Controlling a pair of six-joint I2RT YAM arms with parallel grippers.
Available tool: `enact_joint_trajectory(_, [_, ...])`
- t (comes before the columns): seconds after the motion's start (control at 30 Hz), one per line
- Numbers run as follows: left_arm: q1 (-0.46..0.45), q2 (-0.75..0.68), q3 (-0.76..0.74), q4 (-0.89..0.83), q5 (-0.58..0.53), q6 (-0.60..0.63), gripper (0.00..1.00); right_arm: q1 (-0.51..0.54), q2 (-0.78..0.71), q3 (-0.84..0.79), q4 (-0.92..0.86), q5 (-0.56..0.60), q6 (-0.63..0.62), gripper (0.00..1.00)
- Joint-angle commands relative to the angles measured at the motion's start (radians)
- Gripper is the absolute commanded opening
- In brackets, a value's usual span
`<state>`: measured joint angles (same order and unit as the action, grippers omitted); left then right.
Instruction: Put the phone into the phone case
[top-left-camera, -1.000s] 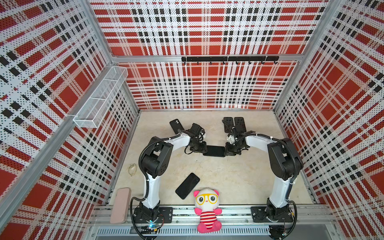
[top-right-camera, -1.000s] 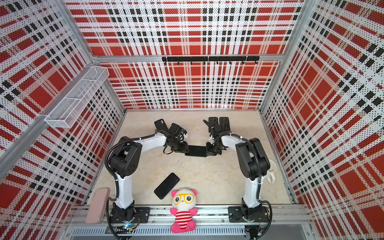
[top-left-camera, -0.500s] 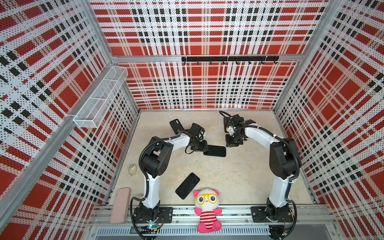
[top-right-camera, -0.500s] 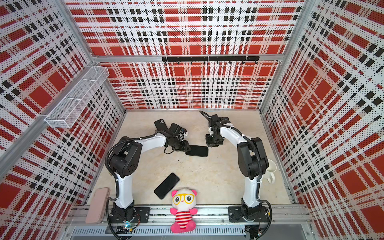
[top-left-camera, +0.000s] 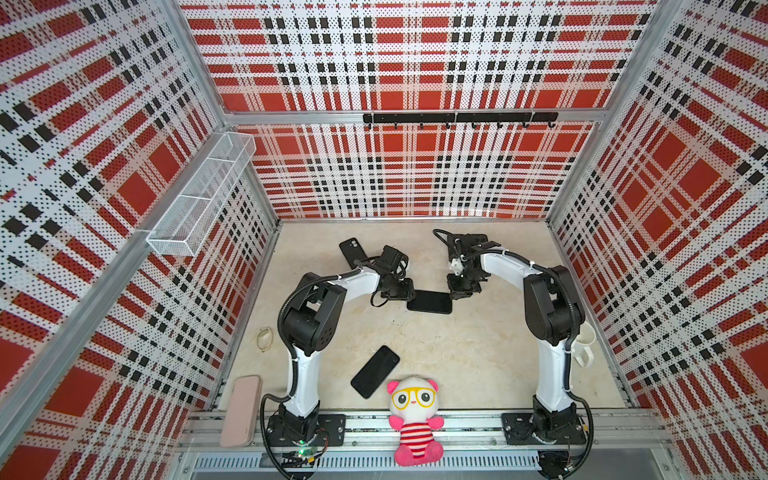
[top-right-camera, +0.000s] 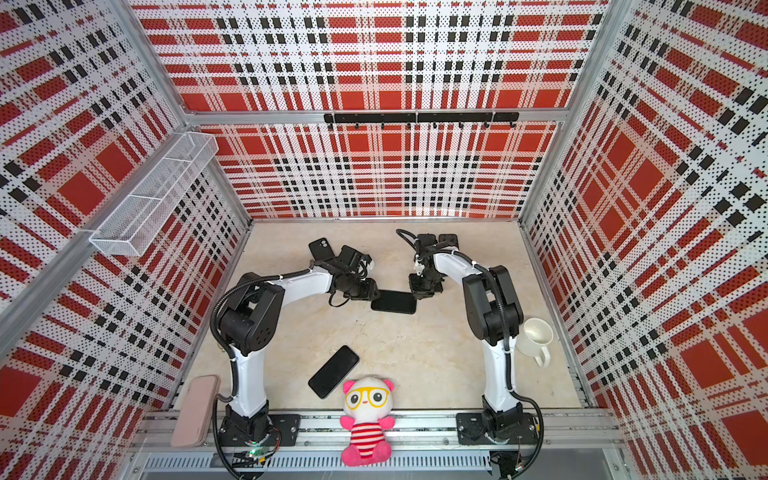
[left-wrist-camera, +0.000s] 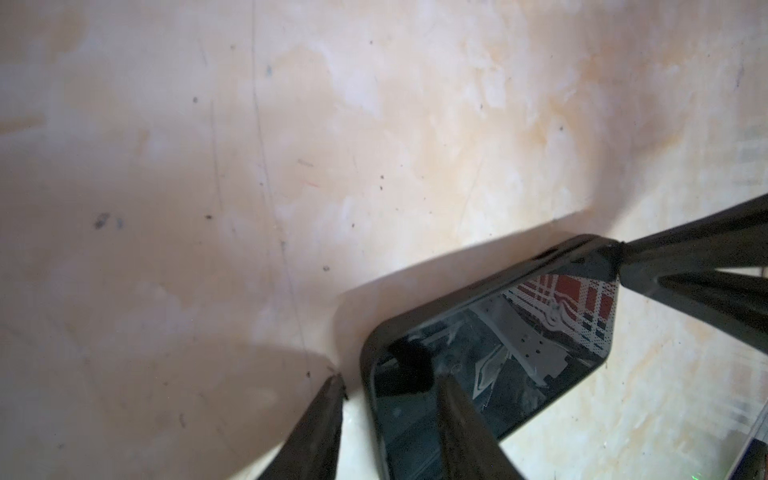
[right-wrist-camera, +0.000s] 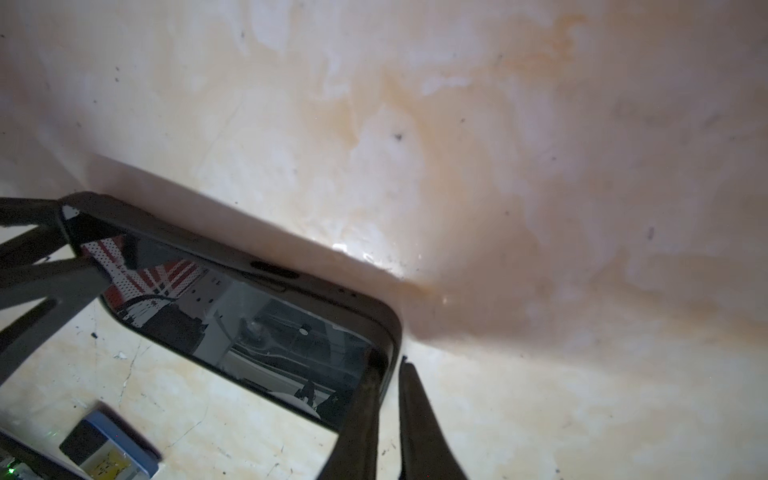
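Note:
A black phone (top-left-camera: 429, 301) (top-right-camera: 394, 301) lies screen up in mid-table, with the dark rim of the phone case (left-wrist-camera: 457, 299) (right-wrist-camera: 291, 266) round it. My left gripper (top-left-camera: 409, 296) (left-wrist-camera: 392, 379) is at its left end, open. One finger rests on the glass and the other stands on the table just outside the rim. At the right end my right gripper (top-left-camera: 453, 294) (right-wrist-camera: 388, 361) is shut on the case's corner edge, one finger on the screen and one outside.
A second black phone (top-left-camera: 375, 371) lies near the front, by a pink plush toy (top-left-camera: 413, 419). A spare black case (top-left-camera: 352, 251) is at the back left, and dark cases (top-right-camera: 449, 240) lie behind the right arm. A white mug (top-right-camera: 536, 338) stands at the right, a pink pouch (top-left-camera: 241, 409) at the front left.
My right gripper lifted off the phone's right end toward the back, then came back down onto it. The left gripper and the phone have stayed in place.

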<state>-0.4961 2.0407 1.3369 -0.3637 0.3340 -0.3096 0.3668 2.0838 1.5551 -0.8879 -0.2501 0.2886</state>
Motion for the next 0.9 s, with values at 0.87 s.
enact_joint_trajectory(0.87, [-0.037, 0.046, -0.011, -0.007, -0.042, 0.006, 0.33, 0.093, 0.042, -0.049, -0.020, 0.113, 0.044, 0.20])
